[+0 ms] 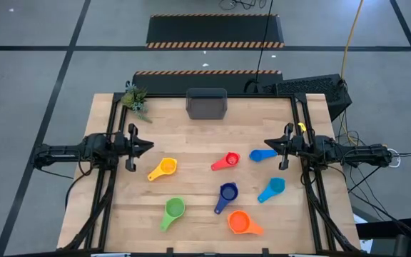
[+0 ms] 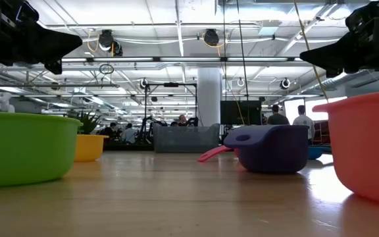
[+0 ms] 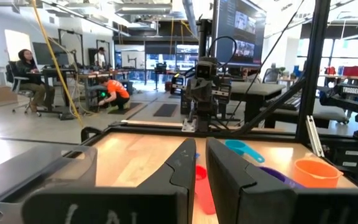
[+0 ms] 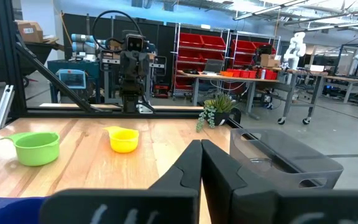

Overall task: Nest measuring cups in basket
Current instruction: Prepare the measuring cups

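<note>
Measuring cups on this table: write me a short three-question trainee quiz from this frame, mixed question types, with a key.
1. True or false: the basket already holds a cup.
2. Which cup lies nearest the right gripper? A) green cup B) blue cup C) yellow cup
3. Fill in: the orange cup lies at the table's ___ edge, opposite the basket.

Key: 1 false, it looks empty. 2 B. 3 front. Both grippers, left included, hold nothing.
</note>
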Available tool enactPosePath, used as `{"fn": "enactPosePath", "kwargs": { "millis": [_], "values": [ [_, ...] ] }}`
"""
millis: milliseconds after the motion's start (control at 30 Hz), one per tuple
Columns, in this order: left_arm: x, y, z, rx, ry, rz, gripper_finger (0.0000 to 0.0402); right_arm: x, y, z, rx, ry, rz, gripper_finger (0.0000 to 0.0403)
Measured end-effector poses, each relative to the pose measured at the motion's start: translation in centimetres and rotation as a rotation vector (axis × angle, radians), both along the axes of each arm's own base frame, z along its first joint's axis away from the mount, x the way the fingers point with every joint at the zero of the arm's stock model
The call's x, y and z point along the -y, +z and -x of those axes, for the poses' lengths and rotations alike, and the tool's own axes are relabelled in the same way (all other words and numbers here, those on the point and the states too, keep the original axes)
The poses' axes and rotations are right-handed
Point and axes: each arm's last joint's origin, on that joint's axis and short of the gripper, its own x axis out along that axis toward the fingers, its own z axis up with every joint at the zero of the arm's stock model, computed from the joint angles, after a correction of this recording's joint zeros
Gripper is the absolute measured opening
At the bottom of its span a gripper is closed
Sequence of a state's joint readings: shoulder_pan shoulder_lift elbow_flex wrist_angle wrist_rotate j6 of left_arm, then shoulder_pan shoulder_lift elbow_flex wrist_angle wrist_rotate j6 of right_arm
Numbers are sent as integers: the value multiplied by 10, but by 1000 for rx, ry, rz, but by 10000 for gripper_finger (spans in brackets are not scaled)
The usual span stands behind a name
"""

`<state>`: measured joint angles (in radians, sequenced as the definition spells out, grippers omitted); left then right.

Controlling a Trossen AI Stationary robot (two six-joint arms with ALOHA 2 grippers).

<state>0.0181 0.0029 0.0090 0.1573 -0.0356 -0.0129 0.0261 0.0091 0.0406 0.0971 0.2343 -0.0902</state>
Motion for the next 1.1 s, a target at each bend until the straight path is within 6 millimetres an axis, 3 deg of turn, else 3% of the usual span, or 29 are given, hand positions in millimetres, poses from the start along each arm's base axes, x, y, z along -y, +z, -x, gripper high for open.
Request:
{"fn": "enactPosePath", "kwargs": {
  "millis": [400,767,967,1100],
  "values": [
    [2,0,-7,-35,-57,41,42,0,0,0,0,0,0,0],
    [11,55,-21,-67,-130,-20,42,0,0,0,3,0,0,0],
    [17,86,-41,-158,-152,-50,42,0,0,0,5,1,-11,0],
    [24,107,-58,-204,-181,-92,42,0,0,0,29,11,-121,0]
  ]
}}
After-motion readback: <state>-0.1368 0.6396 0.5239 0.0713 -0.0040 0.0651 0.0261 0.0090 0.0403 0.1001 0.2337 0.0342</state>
